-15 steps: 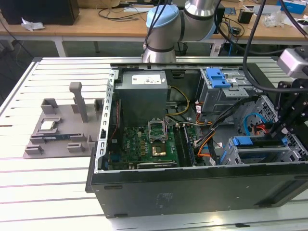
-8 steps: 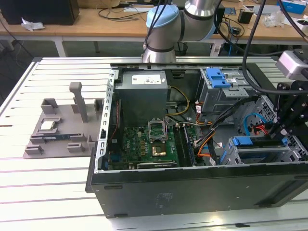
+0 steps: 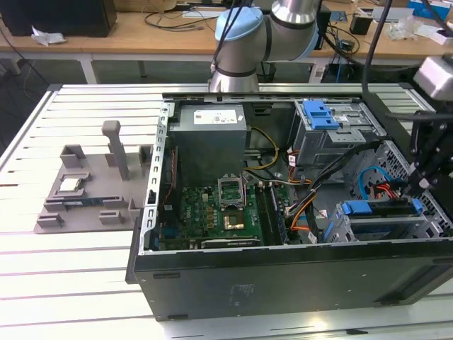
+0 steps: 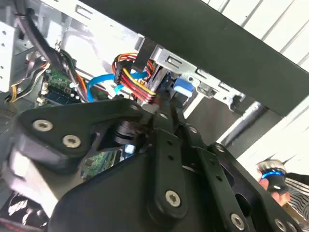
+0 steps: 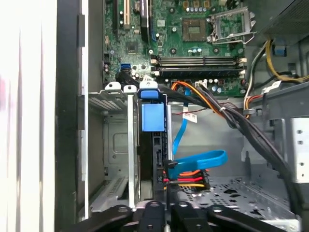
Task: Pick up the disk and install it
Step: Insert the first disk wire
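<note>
1. Jaws of the gripper [image 5: 166, 210] sit at the cabled end of the disk [image 5: 154, 145], tips right by its power plug [image 5: 186, 178]; they stand slightly apart; cannot tell whether they have hold of anything.
2. Disk stands on edge in the drive cage [image 5: 113, 145] at the open computer case's [image 3: 283, 283] corner, on the exterior view's right; already slotted in, by the look of it.
3. Key relation: the disk's long axis runs straight away from the jaws, blue tab at the far end, toward the motherboard [image 5: 193, 43].
4. Materials: bracket of smooth blue plastic; cage of perforated sheet steel, dull grey; plug black with red, yellow and orange wires; data cable [image 5: 198, 159] flat, glossy blue, looped.
5. Surface [image 3: 71, 269] is slatted aluminium, pale and glaring.
</note>
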Motion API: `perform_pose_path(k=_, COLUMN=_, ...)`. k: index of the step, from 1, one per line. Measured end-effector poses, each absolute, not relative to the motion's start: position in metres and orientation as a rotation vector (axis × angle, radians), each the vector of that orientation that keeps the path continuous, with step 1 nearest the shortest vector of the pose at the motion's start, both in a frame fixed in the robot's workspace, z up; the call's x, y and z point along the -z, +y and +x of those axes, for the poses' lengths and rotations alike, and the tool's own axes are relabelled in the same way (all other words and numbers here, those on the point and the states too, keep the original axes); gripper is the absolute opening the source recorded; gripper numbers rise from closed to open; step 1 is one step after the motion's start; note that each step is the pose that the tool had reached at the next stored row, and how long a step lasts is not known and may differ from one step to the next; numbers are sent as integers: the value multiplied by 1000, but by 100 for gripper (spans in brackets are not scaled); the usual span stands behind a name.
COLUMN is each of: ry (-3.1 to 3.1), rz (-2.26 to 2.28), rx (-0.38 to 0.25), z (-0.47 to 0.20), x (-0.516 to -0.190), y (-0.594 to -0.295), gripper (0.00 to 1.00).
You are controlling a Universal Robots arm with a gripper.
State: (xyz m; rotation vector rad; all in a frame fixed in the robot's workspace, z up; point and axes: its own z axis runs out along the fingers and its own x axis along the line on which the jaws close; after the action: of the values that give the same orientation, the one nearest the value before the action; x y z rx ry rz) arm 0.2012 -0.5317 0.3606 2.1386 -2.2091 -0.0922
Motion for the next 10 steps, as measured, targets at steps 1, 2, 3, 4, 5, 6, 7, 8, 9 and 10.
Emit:
perform_pose_path(k=1, ry=-2209, rz=2138, rx=91, z=201, x=-365, y=-531, gripper=16)
perform_pose_path(k=2, ry=-2209, rz=2138, rx=90, z=201, x=-372, y=-531, gripper=10)
perform_pose_path(k=3, ry=-2209, rz=2138, rx=90, z=201, x=-376, y=-531, gripper=11)
perform_pose_path(k=4, ry=-2209, rz=2138, rx=90, z=201, x=-380, y=-531, gripper=11)
perform_pose_path(k=5, ry=-2209, rz=2139, rx=90, z=201, x=-380, y=-531, gripper=11)
perform_pose_path(k=6, ry=-2209, rz=2139, rx=90, z=201, x=-380, y=-531, gripper=11)
perform_pose_path(k=7, ry=-2209, rz=2139, rx=90, z=201, x=-380, y=-531, gripper=11)
perform_pose_path(k=8, ry=-2209, rz=2138, rx=90, z=201, x=-381, y=-531, gripper=11)
perform_pose_path(k=9, ry=-2209, rz=2138, rx=90, z=201, x=-381, y=-531, gripper=11)
perform_pose_path(k=10, ry=-2209, rz=2139, rx=90, z=201, x=-381, y=-531, gripper=11)
